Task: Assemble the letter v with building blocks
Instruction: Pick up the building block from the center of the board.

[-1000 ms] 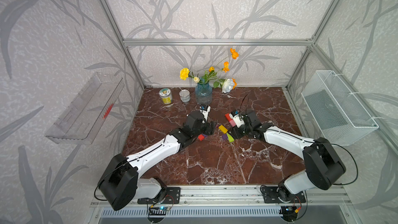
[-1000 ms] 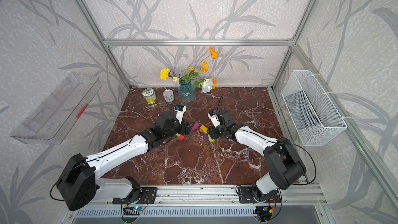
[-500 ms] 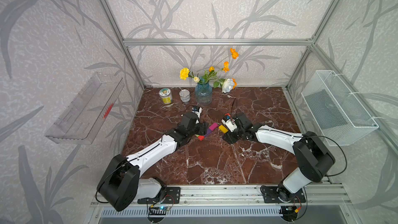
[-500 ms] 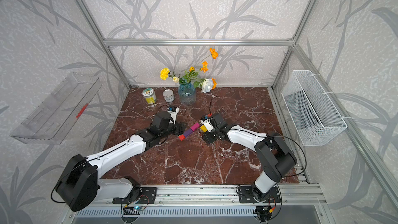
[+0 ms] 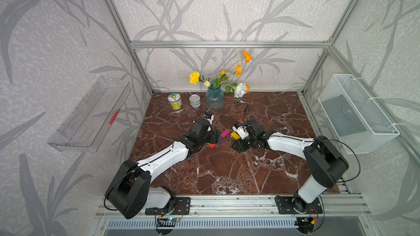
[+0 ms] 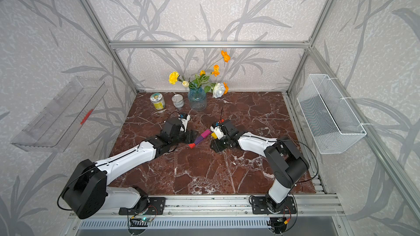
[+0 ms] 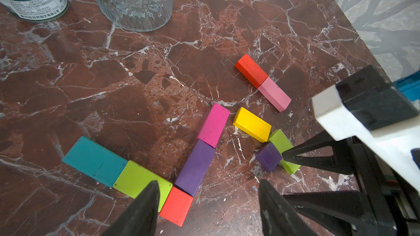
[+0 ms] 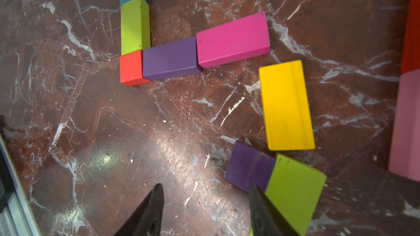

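Observation:
A teal bar (image 7: 95, 161), a lime bar (image 7: 141, 181) and a red cube (image 7: 176, 205) lie in one line. A purple bar (image 7: 195, 166) and a magenta bar (image 7: 213, 124) run off from the cube as a second line. Loose beside them are a yellow bar (image 8: 286, 105), a purple cube (image 8: 247, 169), another lime bar (image 8: 295, 189), and a red bar (image 7: 250, 70) butted against a pink bar (image 7: 273, 94). My left gripper (image 7: 208, 182) hovers open by the red cube. My right gripper (image 8: 205, 186) is open over bare table, one finger over the purple cube's seam with the lime bar.
Two cans (image 5: 174, 101) (image 5: 195, 101) and a glass vase of flowers (image 5: 214, 98) stand at the back of the marble table (image 5: 227, 173). A wire basket (image 5: 354, 114) hangs on the right wall, a clear tray (image 5: 91, 116) on the left wall.
My right arm has swung left and now covers the loose lime bar and purple cube from above; its jaws have narrowed a little. My left arm has drawn back slightly to the left.

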Available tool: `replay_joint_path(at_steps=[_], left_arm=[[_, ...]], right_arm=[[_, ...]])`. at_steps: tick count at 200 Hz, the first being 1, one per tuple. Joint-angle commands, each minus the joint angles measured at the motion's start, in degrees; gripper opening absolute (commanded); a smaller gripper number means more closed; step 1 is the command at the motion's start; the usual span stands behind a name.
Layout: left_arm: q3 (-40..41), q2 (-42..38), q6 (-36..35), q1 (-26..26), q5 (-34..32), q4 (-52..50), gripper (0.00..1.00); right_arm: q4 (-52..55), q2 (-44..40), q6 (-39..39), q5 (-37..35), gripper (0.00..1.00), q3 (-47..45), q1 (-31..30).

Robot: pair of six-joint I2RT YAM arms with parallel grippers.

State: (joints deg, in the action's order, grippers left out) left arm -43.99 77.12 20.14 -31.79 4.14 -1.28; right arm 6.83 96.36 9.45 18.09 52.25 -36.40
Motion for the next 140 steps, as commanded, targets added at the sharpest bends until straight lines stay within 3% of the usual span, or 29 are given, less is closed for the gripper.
replay_joint_path(at_steps=[1,103,140], left_arm=[[-1.10,0.45,-0.10,0.41,-0.22,-0.12,0.68],[-1.10,1.22,-0.32,0.78,-0.19,0.22,0.68],[-1.10,1.31,-0.45,0.99,-0.22,-0.04,0.68]], right_arm=[[0.11,1.11,0.62,0.72,0.59,-0.19,-0.16],[2.07,1.11,0.57,-4.72,0.59,-0.80,-0.16],[1.80,4.73,0.42,-4.80,0.59,1.16,-0.16]])
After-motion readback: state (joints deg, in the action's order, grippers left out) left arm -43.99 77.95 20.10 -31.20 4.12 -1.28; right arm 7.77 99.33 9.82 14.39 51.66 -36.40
